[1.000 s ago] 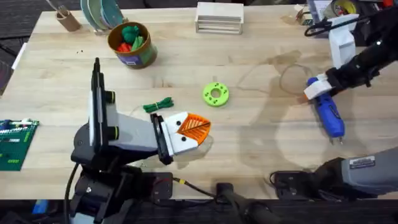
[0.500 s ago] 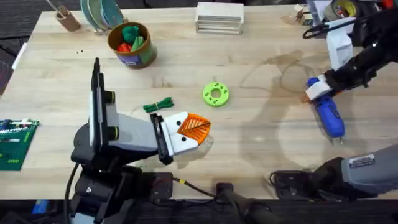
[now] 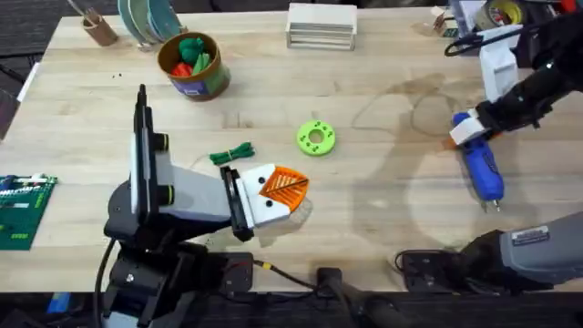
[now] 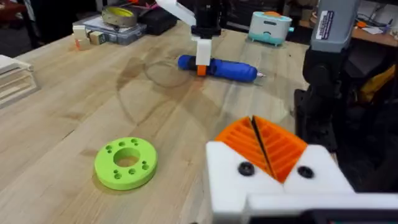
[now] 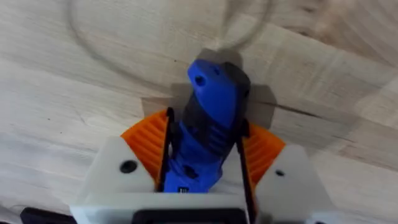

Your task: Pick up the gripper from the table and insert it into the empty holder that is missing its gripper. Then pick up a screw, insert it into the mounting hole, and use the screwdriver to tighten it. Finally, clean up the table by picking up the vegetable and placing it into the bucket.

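Observation:
My left gripper (image 3: 290, 188) (image 4: 260, 146) is held above the table (image 3: 383, 228) near the middle, shut. Each of its white holder blocks (image 4: 233, 171) carries an orange ribbed gripper wedge (image 4: 283, 146), pressed face to face. A dark screw head (image 4: 245, 168) shows in each block. At the right, my right gripper (image 3: 463, 133) (image 5: 202, 134) is shut on the blue screwdriver (image 3: 481, 169) (image 4: 227, 68) (image 5: 208, 118), bit pointing toward the front edge. The dark-green vegetable (image 3: 232, 155) lies just behind my left gripper. The bucket (image 3: 191, 66) stands at the back left, holding green and red toys.
A bright green ring disc (image 3: 316, 138) (image 4: 126, 162) lies between the two grippers. A white slatted box (image 3: 321, 25) sits at the back edge, a brown cup of sticks (image 3: 96, 27) at the back left, a green circuit board (image 3: 23, 210) at the left edge, and clutter (image 3: 499, 13) at the back right.
My right gripper has shifted very slightly to the right with the screwdriver in it. The left arm has stayed still.

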Robot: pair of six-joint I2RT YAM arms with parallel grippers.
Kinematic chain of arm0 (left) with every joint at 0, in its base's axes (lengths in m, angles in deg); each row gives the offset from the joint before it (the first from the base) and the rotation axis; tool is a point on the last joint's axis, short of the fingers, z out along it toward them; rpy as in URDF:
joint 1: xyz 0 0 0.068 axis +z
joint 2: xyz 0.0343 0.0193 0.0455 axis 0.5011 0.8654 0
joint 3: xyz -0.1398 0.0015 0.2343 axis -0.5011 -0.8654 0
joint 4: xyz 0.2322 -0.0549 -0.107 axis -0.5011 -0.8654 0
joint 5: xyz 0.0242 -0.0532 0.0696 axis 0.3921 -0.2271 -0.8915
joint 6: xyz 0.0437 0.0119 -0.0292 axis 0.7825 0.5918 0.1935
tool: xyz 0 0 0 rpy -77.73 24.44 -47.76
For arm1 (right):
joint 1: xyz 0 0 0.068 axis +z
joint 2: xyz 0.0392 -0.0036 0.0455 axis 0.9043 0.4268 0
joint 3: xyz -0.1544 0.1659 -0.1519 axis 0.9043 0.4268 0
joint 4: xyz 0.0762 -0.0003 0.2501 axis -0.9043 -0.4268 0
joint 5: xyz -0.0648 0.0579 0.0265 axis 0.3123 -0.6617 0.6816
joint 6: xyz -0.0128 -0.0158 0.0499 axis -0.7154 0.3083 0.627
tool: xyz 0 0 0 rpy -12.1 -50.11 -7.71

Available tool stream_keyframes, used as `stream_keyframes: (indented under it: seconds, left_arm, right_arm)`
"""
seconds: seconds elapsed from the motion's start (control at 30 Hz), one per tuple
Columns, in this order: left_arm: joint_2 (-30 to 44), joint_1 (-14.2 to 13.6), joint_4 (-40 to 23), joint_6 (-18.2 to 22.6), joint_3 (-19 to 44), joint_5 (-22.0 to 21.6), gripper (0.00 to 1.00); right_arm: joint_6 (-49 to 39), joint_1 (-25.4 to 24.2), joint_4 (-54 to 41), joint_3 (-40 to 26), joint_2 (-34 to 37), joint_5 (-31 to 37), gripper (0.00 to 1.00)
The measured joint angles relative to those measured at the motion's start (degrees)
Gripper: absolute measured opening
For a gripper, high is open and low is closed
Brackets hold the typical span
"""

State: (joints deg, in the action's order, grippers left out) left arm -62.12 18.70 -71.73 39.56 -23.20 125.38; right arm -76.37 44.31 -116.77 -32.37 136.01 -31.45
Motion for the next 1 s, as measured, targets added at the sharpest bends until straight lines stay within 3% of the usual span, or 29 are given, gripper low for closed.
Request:
stream_keyframes:
  seconds: [0.3,1.0]
  left_arm:
    - [-0.02,0.0,0.0,0.0,0.0,-0.01,0.016]
    - [-0.02,0.0,-0.02,0.0,0.0,0.01,0.016]
  right_arm:
    - [0.17,-0.11,-0.02,0.0,0.0,-0.96,0.681]
    - [2.47,-0.33,1.31,0.0,0.0,-2.6,0.645]
